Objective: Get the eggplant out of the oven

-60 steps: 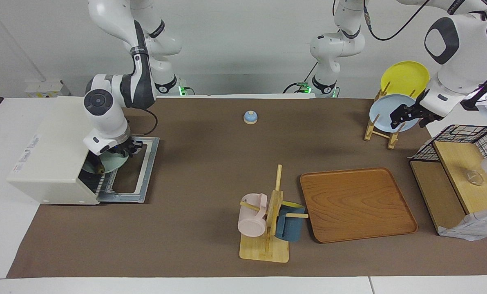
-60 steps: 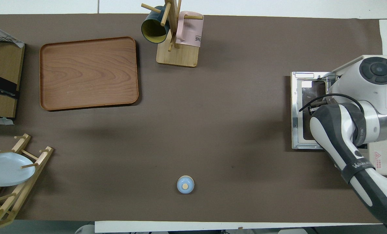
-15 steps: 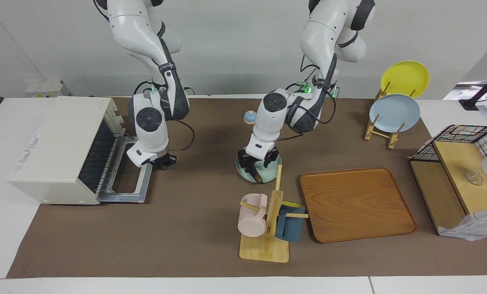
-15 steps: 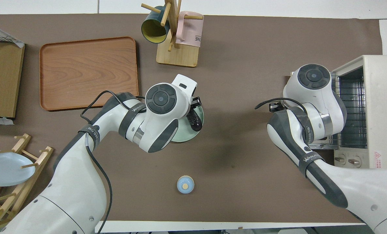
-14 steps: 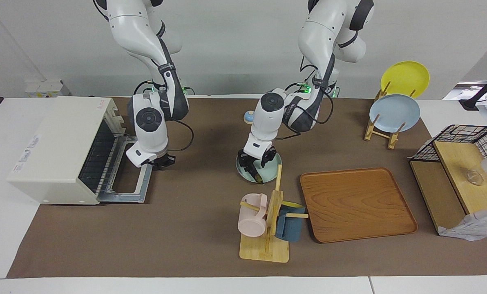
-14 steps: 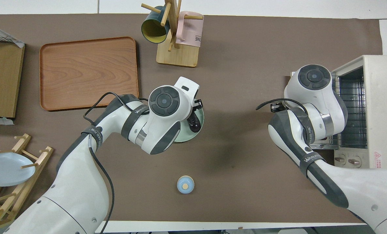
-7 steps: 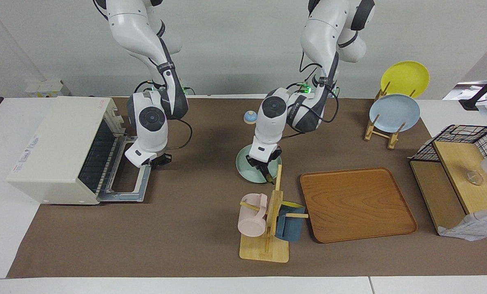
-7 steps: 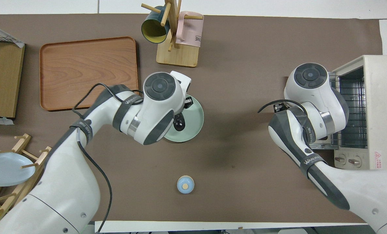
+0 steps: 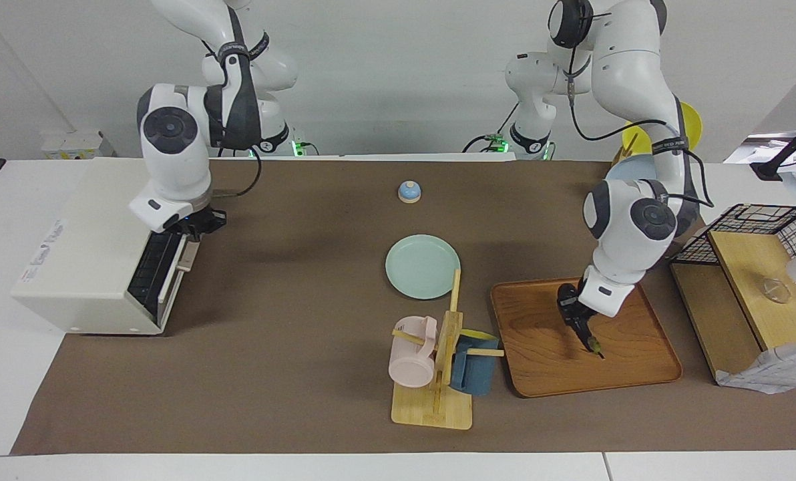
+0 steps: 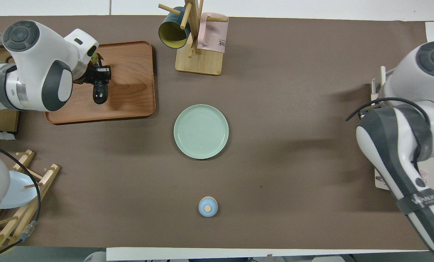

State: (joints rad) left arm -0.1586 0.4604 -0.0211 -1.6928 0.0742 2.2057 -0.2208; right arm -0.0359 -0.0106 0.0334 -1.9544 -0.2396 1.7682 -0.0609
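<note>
The dark purple eggplant [image 9: 589, 341] hangs from my left gripper [image 9: 577, 323], which is shut on it low over the wooden tray [image 9: 625, 374]; its yellowish-green stem tip points sideways, away from the robots. In the overhead view the left gripper [image 10: 99, 75] grips the eggplant [image 10: 100, 95] over the tray [image 10: 133, 105]. The cream oven [image 9: 91, 247] stands at the right arm's end of the table, its dark glass door [image 9: 152, 267] tilted up, nearly shut. My right gripper [image 9: 197, 224] is at the door's top edge. The arm hides most of the oven from overhead.
An empty pale green plate [image 9: 423, 266] lies mid-table [image 10: 201, 131]. A mug tree [image 9: 438, 374] with two mugs stands beside the tray. A small blue bell [image 9: 409, 192] sits near the robots. A plate rack [image 10: 24, 189] and a wire shelf [image 9: 752, 280] stand at the left arm's end.
My left gripper lifted the eggplant off the green plate and carried it over the wooden tray. My right gripper rose with the oven door, which swung from flat open to nearly shut.
</note>
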